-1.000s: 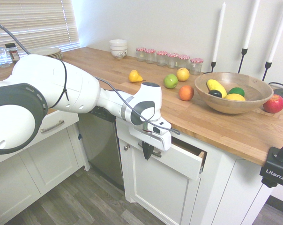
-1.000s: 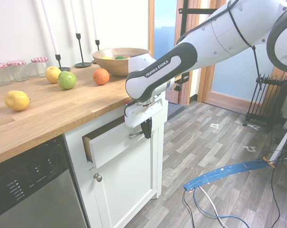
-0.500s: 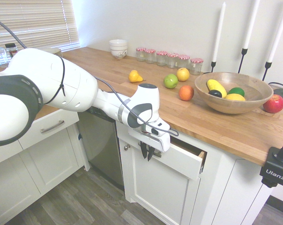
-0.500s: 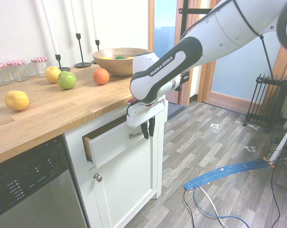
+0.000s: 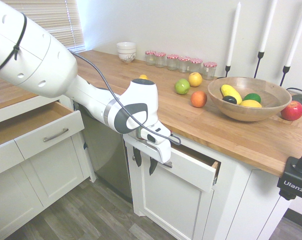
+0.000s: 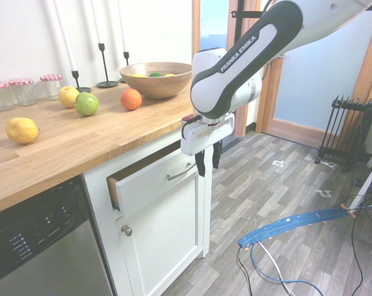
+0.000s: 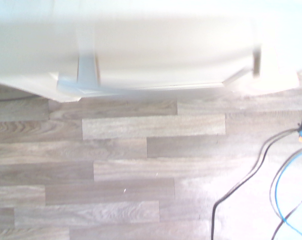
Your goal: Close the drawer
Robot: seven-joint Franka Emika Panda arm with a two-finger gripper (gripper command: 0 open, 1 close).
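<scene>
Centrally, my claw (image 5: 144, 161) (image 6: 208, 161) hung pointing down with its fingers spread and nothing between them, in front of the smaller drawer (image 5: 193, 172) (image 6: 152, 182) and clear of its handle (image 6: 181, 171). The drawer (image 5: 48, 134), wide and shallow with a bare plywood bottom, stood pulled out well apart from my claw, beyond the steel dishwasher front (image 5: 108, 155) at the left of the first exterior view; nothing touched its bar handle (image 5: 56, 135).

The wooden worktop (image 5: 159, 86) carried loose fruit, a wooden bowl (image 5: 249, 100) of fruit, a row of red-lidded jars (image 5: 181, 62) and tall candlesticks against a white wall. The floor (image 7: 141, 175) was grey plank; the wrist view showed it under a blurred white cabinet edge.

Compared with a second before: my claw had been shut, empty, close by the smaller drawer's handle; it had since opened and drawn away from that front, while the smaller drawer remained ajar.
</scene>
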